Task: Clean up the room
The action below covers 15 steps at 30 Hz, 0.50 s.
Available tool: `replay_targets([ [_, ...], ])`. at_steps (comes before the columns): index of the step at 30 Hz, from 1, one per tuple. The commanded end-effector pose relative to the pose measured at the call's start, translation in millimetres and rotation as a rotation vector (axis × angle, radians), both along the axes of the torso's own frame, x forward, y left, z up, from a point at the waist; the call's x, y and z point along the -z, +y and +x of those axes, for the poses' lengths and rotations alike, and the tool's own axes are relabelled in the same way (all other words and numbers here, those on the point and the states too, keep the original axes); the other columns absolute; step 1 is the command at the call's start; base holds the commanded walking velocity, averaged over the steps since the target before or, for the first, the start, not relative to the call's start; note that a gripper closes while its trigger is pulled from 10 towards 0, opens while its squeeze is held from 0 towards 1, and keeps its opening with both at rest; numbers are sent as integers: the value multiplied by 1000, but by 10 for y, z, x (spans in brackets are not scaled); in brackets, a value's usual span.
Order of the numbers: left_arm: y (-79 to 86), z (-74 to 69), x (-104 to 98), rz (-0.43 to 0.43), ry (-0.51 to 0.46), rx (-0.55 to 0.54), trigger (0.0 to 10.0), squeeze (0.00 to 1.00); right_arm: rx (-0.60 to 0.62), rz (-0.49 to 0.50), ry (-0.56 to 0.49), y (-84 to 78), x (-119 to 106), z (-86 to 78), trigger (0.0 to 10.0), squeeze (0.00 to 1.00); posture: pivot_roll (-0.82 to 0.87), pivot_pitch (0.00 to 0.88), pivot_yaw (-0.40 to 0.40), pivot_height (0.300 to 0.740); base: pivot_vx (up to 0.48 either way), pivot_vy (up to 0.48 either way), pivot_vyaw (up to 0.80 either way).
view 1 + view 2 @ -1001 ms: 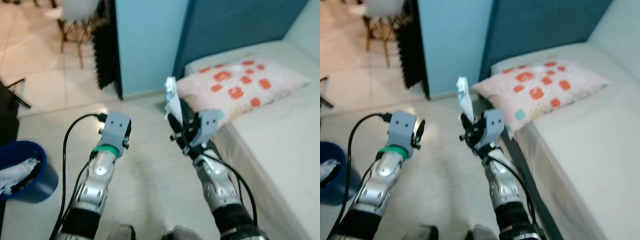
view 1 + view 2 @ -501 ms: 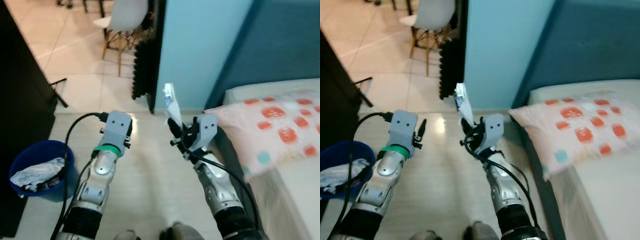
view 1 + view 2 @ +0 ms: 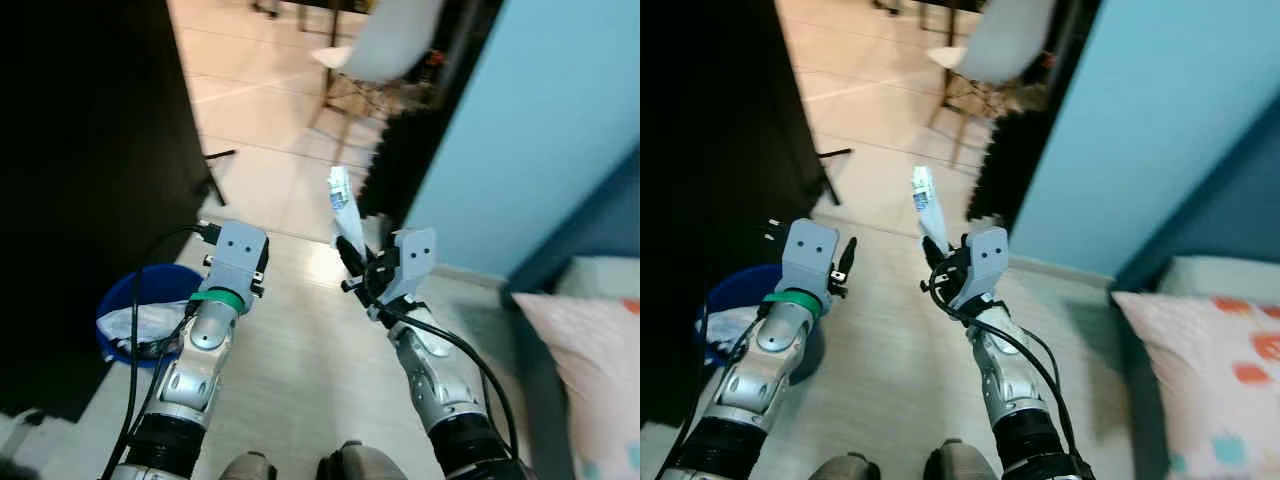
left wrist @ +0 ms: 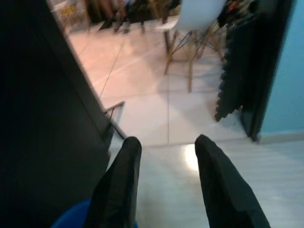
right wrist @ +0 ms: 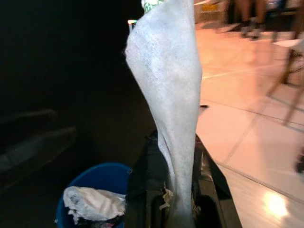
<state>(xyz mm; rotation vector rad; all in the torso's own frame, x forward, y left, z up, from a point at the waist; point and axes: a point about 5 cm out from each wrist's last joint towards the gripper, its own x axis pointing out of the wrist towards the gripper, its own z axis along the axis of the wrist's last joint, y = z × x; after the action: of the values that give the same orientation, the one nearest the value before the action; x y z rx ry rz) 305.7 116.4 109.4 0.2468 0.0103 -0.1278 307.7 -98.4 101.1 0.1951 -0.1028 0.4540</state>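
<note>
right tool [image 3: 352,262]: clamped on white wrapper [image 3: 342,205], held upright at centre | left tool [image 4: 164,156]: fingers apart, nothing held | blue bin [image 3: 128,305]: floor at 9 o'clock, crumpled paper [image 5: 92,202] inside

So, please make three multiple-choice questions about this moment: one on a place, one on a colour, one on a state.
1. Where is the bin?
A. on the bed
B. on the floor at the robot's left
C. under the chair

2. What colour is the bin?
A. blue
B. red
C. green

3. What is the right gripper doing?
A. hanging open
B. pinching a white wrapper
C. gripping the pillow

Answers: 1 B, it stands beside the left arm, against the dark cabinet. 2 A, its rim is blue. 3 B, the wrapper stands up between its fingers.
</note>
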Motion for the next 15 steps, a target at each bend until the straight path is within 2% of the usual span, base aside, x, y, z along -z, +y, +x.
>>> replay_targets([
  [1,-24,-7,21,14,9,12,10000,0,4,-1,9,-13,22,-12,10000,0,49,0,-9,731,266,0,738],
  [15,-32,0,15,11,8,10,10000,0,7,0,11,-13,27,-8,10000,0,51,0,-7,731,274,0,721],
])
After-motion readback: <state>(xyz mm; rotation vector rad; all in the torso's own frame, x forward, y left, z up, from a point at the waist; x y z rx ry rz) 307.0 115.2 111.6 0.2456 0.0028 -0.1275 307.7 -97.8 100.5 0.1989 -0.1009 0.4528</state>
